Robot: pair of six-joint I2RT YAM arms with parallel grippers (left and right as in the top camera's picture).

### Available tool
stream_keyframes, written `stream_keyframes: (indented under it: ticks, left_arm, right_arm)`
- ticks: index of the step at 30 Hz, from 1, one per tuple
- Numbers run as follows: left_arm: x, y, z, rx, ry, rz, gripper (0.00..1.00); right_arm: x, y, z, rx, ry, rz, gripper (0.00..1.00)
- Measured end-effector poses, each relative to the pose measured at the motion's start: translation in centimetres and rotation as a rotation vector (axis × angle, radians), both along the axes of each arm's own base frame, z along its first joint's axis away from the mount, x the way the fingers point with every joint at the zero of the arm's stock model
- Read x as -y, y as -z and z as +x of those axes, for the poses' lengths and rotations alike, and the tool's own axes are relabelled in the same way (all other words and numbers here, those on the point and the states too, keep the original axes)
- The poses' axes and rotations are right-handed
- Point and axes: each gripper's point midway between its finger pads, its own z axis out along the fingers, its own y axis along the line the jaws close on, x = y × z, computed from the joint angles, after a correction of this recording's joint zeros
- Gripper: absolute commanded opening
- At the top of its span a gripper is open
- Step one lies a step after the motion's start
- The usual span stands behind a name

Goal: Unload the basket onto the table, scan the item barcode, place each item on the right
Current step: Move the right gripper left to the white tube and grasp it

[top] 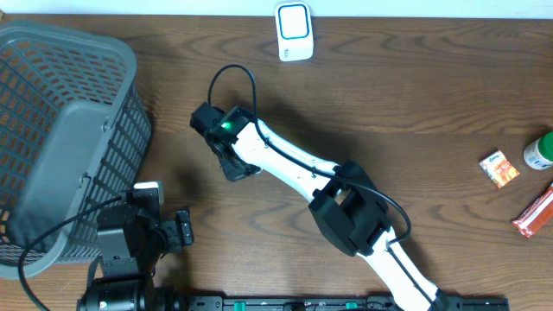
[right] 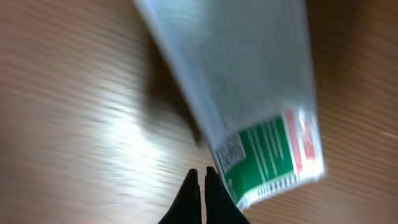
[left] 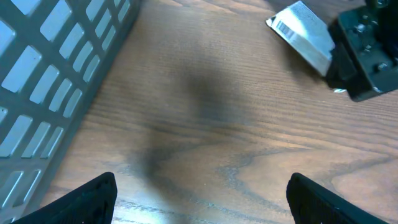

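The item is a silvery-white packet with a green label and a printed code. It lies on the wooden table, blurred, under my right gripper. That gripper is shut, its two black fingers pressed together with nothing visible between them. In the left wrist view the packet shows a barcode near its corner and is partly hidden under the right gripper. My left gripper hangs open over bare table, well short of the packet. A white scanner-like device stands at the table's far edge.
A grey plastic basket fills the left side and its wall is close to the left gripper. At the right edge lie an orange packet, a green-capped bottle and a red packet.
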Motion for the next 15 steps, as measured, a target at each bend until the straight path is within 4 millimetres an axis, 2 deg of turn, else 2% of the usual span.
stream_keyframes:
  ticks: [3,4,5,9,10,15]
  left_arm:
    - [0.0,0.0,0.0,0.000,0.000,0.000,0.88]
    - [0.0,0.0,0.0,0.000,0.000,0.000,0.88]
    - [0.0,0.0,0.0,0.000,0.000,0.000,0.88]
    - [0.0,0.0,0.0,0.000,0.000,0.000,0.88]
    - [0.0,0.0,0.0,0.000,0.000,0.000,0.88]
    - [0.0,0.0,0.0,0.000,0.000,0.000,0.88]
  right_arm:
    - [1.6,-0.2,0.6,0.039,0.003,-0.078,0.02]
    - [1.9,-0.3,0.7,0.047,0.003,-0.095,0.06]
    - [2.2,-0.3,0.7,0.053,0.003,-0.108,0.19]
    - [2.4,-0.3,0.6,0.039,-0.040,-0.122,0.87]
    - [2.4,-0.3,0.4,0.025,-0.064,-0.120,0.99]
    - [1.8,-0.6,-1.2,-0.083,-0.278,-0.077,0.99]
